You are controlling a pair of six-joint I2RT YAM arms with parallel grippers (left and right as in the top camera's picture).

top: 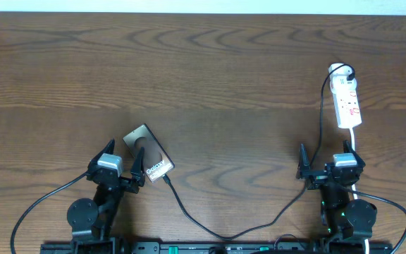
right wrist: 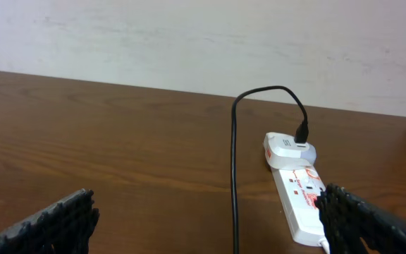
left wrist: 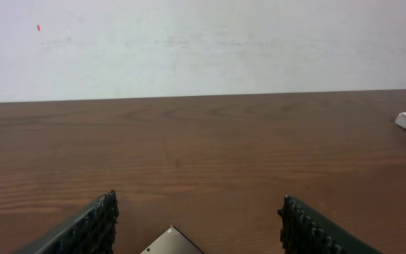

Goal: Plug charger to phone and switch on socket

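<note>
across the wide brown counter [top: 203, 63] the two arms sit low at the near edge, well apart, each with its fingers spread wide and holding nothing. the left fingers [left wrist: 90, 227] frame bare wood, and the right fingers [right wrist: 55, 227] frame the black charger cable. the phone [top: 145, 143] lies flat just beside the left fingers, on their right. its long axis runs diagonally from far-left to near-right, with the lettering toward the near end. the socket [top: 347, 100] lies ahead of the right fingers and a little to their right, its long axis pointing away from the robot, with a white adapter [right wrist: 287, 149] at its far end. the charger [top: 321, 120] leaves that adapter and drops between the right fingers and under the inner one. it then loops along the near edge and climbs to the phone's near short end. its plug tip [top: 167, 179] sits right at that end, roughly in line with the phone's long axis. whether it is seated in the port is too small to tell. if it is not, the left arm is by far the nearer one, and the tip lies to the near-right of its fingers. the red-orange switch marks [right wrist: 309, 187] fall to the right arm.
</note>
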